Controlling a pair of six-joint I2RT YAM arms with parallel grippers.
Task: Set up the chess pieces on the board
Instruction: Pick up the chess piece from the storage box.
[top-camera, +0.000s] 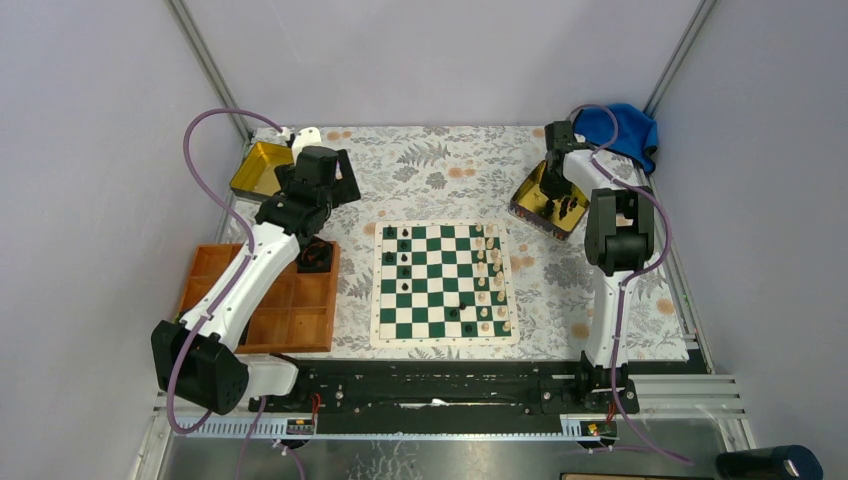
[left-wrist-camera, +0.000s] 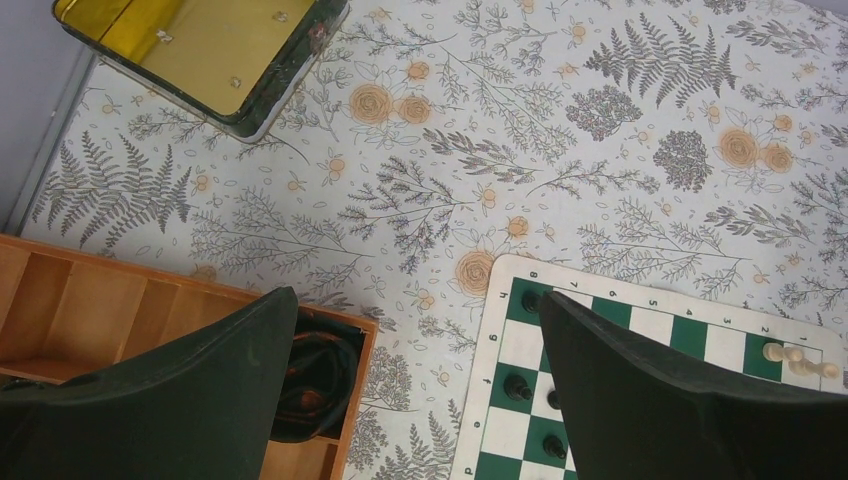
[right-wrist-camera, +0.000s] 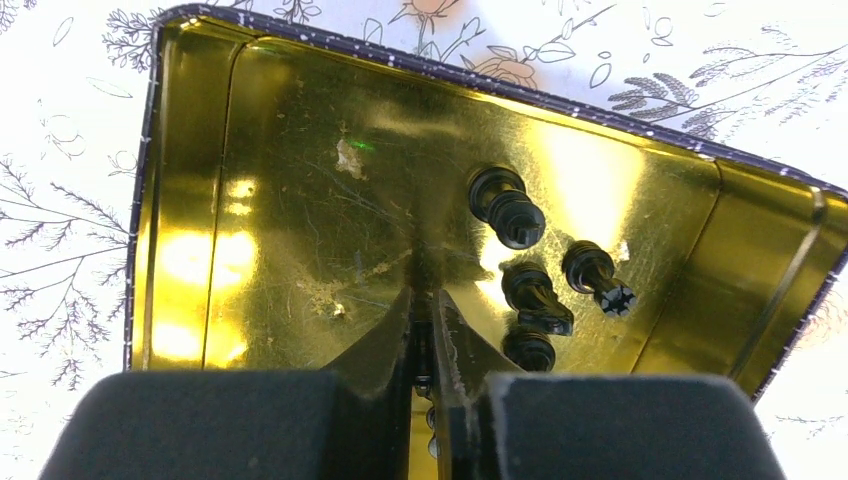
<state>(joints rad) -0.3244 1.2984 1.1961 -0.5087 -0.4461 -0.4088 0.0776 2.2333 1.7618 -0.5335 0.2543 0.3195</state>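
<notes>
- Four black chess pieces (right-wrist-camera: 508, 208) stand upright on the shiny floor of the gold rectangular metal tin (right-wrist-camera: 290, 200) at the far right of my table, bunched toward one corner
- My right gripper (right-wrist-camera: 425, 310) is down inside that tin, its jaws squeezed to a thin slit with a small black piece (right-wrist-camera: 428, 385) pinched in it
- My left gripper (left-wrist-camera: 415, 297) gapes wide and has hold of nothing; it hangs above the floral tablecloth (left-wrist-camera: 560, 150), between the orange wooden compartment tray (left-wrist-camera: 110, 300) and a corner of the board
- Flat in the middle of the table lies the green-and-white checked chess board (top-camera: 430, 262); other black pieces (top-camera: 403, 258) stand along its left side, and three more sit toward its near right part
- Cream chess pieces (top-camera: 485, 270) line the board's right-hand columns
- Beyond the tray, at the far left, I see a second gold tin (left-wrist-camera: 200, 60), well apart from both claws
</notes>
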